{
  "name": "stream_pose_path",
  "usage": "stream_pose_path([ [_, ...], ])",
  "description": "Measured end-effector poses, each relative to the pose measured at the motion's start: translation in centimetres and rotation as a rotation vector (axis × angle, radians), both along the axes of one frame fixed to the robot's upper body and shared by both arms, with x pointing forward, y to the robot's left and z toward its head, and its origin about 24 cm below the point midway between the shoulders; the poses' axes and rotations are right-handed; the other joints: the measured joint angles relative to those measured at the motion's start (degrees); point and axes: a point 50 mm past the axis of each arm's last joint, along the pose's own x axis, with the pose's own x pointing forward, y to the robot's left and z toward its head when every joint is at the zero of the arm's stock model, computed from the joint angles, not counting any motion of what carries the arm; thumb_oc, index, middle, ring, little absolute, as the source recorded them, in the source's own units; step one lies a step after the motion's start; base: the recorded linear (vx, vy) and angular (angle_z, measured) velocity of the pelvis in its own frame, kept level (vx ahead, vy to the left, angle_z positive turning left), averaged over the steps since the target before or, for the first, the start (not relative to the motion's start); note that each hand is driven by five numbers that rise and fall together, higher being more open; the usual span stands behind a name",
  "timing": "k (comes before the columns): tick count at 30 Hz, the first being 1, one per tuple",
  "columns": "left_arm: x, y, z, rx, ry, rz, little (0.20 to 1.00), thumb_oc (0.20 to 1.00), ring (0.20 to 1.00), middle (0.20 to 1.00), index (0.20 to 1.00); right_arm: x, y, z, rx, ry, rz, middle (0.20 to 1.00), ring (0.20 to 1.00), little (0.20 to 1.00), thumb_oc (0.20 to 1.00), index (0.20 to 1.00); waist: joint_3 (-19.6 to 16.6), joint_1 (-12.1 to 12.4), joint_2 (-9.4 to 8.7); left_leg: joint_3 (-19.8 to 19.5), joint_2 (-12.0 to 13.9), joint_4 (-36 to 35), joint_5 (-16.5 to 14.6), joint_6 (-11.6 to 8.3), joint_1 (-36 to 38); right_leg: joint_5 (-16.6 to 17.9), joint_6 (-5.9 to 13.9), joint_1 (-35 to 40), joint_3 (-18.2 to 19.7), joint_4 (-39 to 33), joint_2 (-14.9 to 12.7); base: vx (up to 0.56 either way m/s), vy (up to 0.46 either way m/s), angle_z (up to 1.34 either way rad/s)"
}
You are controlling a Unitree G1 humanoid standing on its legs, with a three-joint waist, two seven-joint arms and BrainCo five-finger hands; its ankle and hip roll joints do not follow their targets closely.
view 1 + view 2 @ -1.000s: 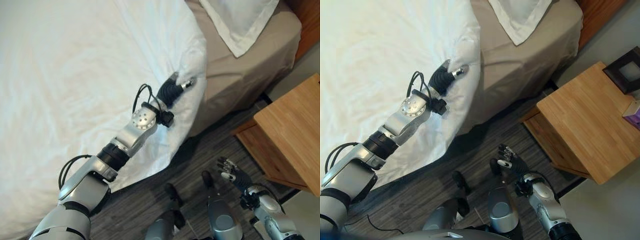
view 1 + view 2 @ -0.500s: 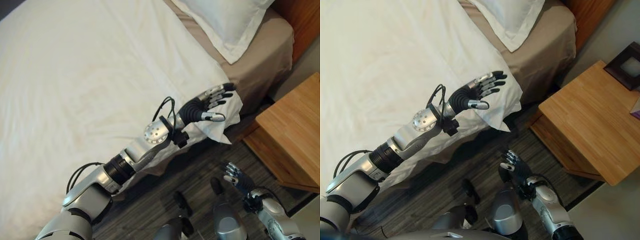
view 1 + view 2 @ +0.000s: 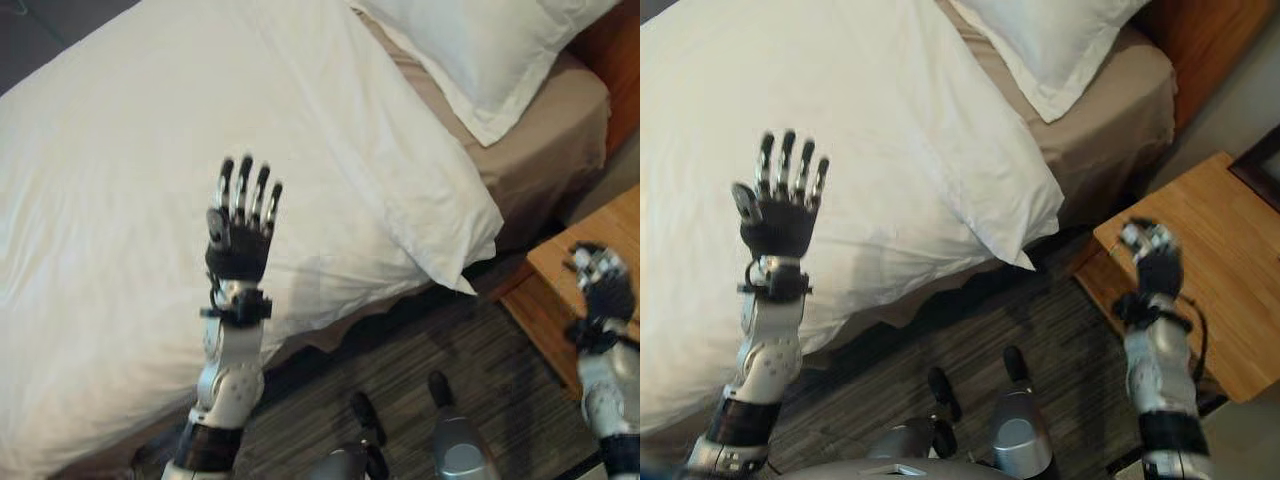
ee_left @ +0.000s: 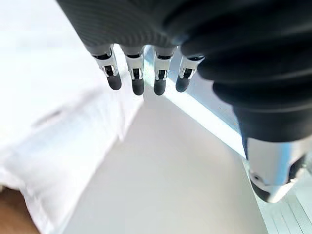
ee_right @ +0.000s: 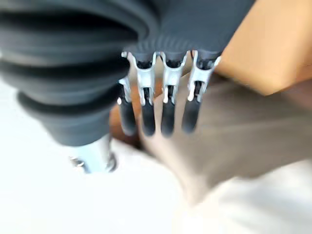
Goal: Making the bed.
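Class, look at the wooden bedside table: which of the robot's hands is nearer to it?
The right hand. It is raised right at the near edge of the bedside table. The left hand is open, held up above the white duvet, far across the bed.

Bedroom, home or hotel-type room. Bed [image 3: 540, 170] with tan fitted sheet takes up most of the view, white duvet [image 3: 200, 130] spread over it, corner hanging off the side. White pillow [image 3: 490, 50] at the head end, against a reddish wooden headboard [image 3: 1200, 40]. Light wooden nightstand [image 3: 1220, 290] just beside the bed, dark framed item [image 3: 1260, 165] on its far edge. Floor [image 3: 970, 340] is dark grey wood-look planks.
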Motion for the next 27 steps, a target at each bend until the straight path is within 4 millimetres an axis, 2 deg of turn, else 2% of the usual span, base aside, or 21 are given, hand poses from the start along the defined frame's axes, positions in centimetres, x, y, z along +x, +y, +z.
stream_pose_path([
  [1,-0.8,0.0,-1.8,0.002,0.083,-0.003,1.000,1.000,1.000,1.000,1.000,1.2,1.5,1.0,0.006,-0.037,0.058,0.200,0.200,0.200,0.200,0.200,-0.27,1.51,0.12,-0.84,-0.05,0.01,0.29,-0.05,0.02,-0.47,-0.05,0.29,-0.81,0.59,0.07,-0.02,-0.024,0.24],
  [3,-1.5,-0.3,-4.3,0.005,0.207,-0.025,1.000,1.000,1.000,1.000,1.000,2.6,3.8,1.6,0.021,-0.049,0.149,0.200,0.200,0.200,0.200,0.200,-0.56,3.34,0.15,-1.32,-0.14,0.03,0.87,-0.03,0.60,-1.10,-0.17,1.14,-1.44,1.01,-0.14,-0.02,-0.020,0.25],
  [6,-2.7,-0.5,-6.9,-0.019,0.335,-0.054,1.000,1.000,1.000,1.000,1.000,4.2,7.2,1.1,0.060,-0.025,0.264,0.200,0.200,0.200,0.200,0.200,-1.15,6.27,0.52,-3.18,-0.07,0.03,1.03,-0.22,0.98,-2.83,-0.33,1.42,-3.48,3.20,-0.03,-0.02,-0.014,0.35],
  [9,-3.3,-0.8,-7.9,-0.018,0.386,-0.073,1.000,1.000,1.000,1.000,1.000,5.7,7.6,0.2,0.108,0.042,0.277,0.200,0.200,0.200,0.200,0.200,-1.71,8.77,1.07,-4.36,-0.20,0.03,1.06,-0.30,0.91,-4.91,-0.57,0.59,-4.59,6.15,-0.47,-0.07,-0.001,0.28],
  [11,-3.9,-1.0,-8.4,-0.039,0.411,-0.092,1.000,1.000,1.000,1.000,1.000,7.0,7.1,0.2,0.116,0.094,0.256,0.200,0.200,0.200,0.200,0.200,-2.29,10.44,1.91,-5.02,-0.51,0.01,1.12,-0.32,0.28,-6.21,-0.59,-1.05,-5.01,8.77,-0.71,-0.06,0.012,0.17],
  [13,-4.3,-1.2,-8.8,-0.056,0.431,-0.108,1.000,1.000,1.000,1.000,1.000,8.1,6.5,0.6,0.107,0.125,0.226,0.200,0.200,0.200,0.200,0.200,-2.83,10.78,2.81,-5.79,-0.92,0.00,1.15,-0.27,-0.73,-7.34,-0.71,-2.74,-5.76,11.08,-1.52,-0.05,0.010,0.21],
  [16,-4.5,-1.3,-9.0,-0.046,0.438,-0.124,1.000,1.000,1.000,1.000,1.000,9.5,4.1,1.0,0.092,0.211,0.130,0.200,0.200,0.200,0.200,0.200,-3.46,12.13,3.67,-6.25,-1.21,0.01,1.75,-0.69,-2.13,-8.90,-1.00,-5.80,-6.02,14.75,-2.17,-0.04,0.004,0.09],
  [20,-4.1,-1.4,-8.6,-0.032,0.420,-0.142,1.000,1.000,1.000,1.000,1.000,9.5,0.7,1.1,0.131,0.269,0.018,0.200,0.200,0.200,0.200,0.200,-3.90,13.52,4.50,-7.16,-1.36,0.03,3.24,-1.62,-3.42,-10.25,-1.47,-8.18,-6.56,17.44,-2.62,0.00,-0.008,0.07],
  [22,-4.2,-1.5,-8.7,-0.033,0.422,-0.147,1.000,1.000,1.000,1.000,1.000,9.4,0.6,0.7,0.141,0.271,0.025,0.200,0.200,0.200,0.200,0.200,-3.88,13.56,4.58,-7.16,-1.35,0.04,4.19,-2.23,-3.51,-10.53,-1.65,-8.32,-6.58,17.64,-2.61,0.04,-0.012,0.03],
  [23,-4.1,-1.8,-8.7,-0.033,0.418,-0.162,1.000,1.000,1.000,1.000,1.000,8.7,0.3,-0.8,0.195,0.280,0.017,0.200,0.200,0.200,0.200,0.200,-3.99,13.49,4.65,-7.14,-1.31,0.03,4.61,-2.53,-3.42,-11.07,-1.75,-8.25,-6.57,17.56,-2.61,0.04,-0.005,0.06],
  [24,-4.1,-1.9,-8.7,-0.032,0.417,-0.170,1.000,1.000,1.000,1.000,1.000,8.7,0.4,-0.8,0.218,0.267,0.021,0.200,0.200,0.200,0.200,0.200,-4.17,13.52,4.79,-7.16,-1.23,0.03,4.62,-2.52,-3.39,-11.06,-1.94,-8.13,-6.74,17.57,-2.58,0.03,-0.005,0.07],
  [25,-3.9,-2.1,-8.7,-0.030,0.413,-0.185,1.000,1.000,1.000,1.000,1.000,8.0,0.3,-2.4,0.263,0.277,0.024,0.200,0.200,0.200,0.200,0.200,-4.33,13.16,4.91,-7.06,-1.09,0.03,4.62,-2.52,-3.40,-11.46,-1.71,-8.18,-6.72,17.58,-2.40,0.06,-0.015,0.03],
  [26,-3.9,-2.1,-8.9,-0.030,0.421,-0.184,1.000,1.000,1.000,1.000,1.000,7.7,0.3,-2.7,0.299,0.252,0.027,0.200,0.200,0.200,0.200,0.200,-4.81,13.08,5.01,-7.01,-0.97,0.03,4.61,-2.52,-3.39,-11.58,-1.92,-8.12,-6.84,17.62,-2.30,0.06,-0.020,0.00],
  [27,-3.9,-2.2,-9.1,-0.031,0.427,-0.186,1.000,1.000,1.000,1.000,1.000,7.3,0.5,-3.9,0.323,0.272,0.028,0.200,0.200,0.200,0.200,0.200,-4.78,12.55,4.69,-6.91,-0.97,0.03,4.58,-2.55,-3.39,-11.70,-1.80,-8.23,-6.57,17.63,-2.19,0.06,-0.020,0.00],
])
